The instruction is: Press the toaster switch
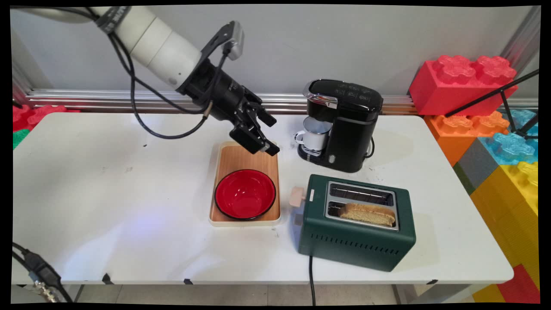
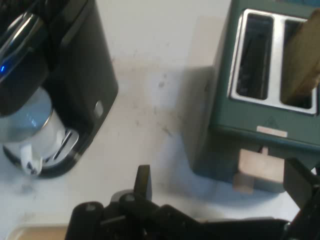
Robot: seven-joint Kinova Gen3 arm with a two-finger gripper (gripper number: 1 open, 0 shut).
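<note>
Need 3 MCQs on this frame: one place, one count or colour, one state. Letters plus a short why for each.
1. Where is the red bowl?
A. on the wooden tray
B. on the toaster
C. under the coffee machine

2. How many bread slices show in the green toaster?
A. none
B. one
C. two

3. What state is the gripper in?
A. shut on the mug
B. shut on the bowl
C. open, holding nothing

Answers: 1 A, the bowl sits on the tray's near half. 2 B, one bread slice stands in the near slot, the far slot is empty. 3 C, the fingers stand apart above the tray's far end.
</note>
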